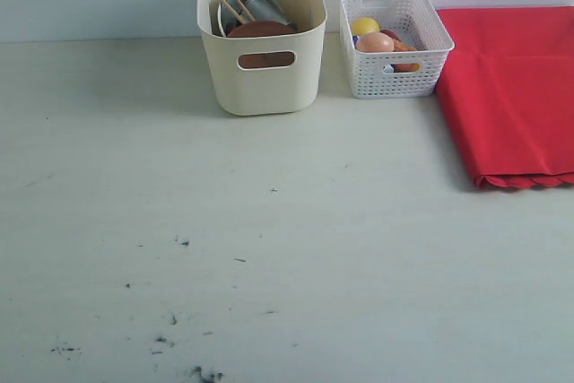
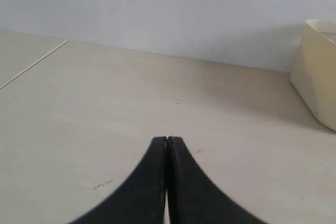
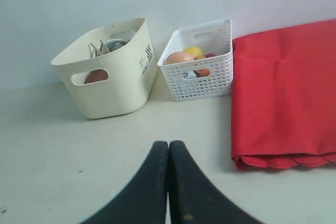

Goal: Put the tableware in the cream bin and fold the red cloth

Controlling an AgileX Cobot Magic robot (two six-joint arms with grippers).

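Though folded — red cloth (image 1: 516, 87), scallop-edged.

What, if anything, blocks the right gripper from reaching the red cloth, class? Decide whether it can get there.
Probably yes. Only bare table lies between the right gripper, which is shut, and the red cloth. The white basket stands beside the cloth, off that line. How far the arm can stretch isn't shown.

White lattice basket (image 1: 399, 81) with lemon (image 1: 364, 25), egg (image 1: 374, 42); scuffed table (image 1: 269, 248)
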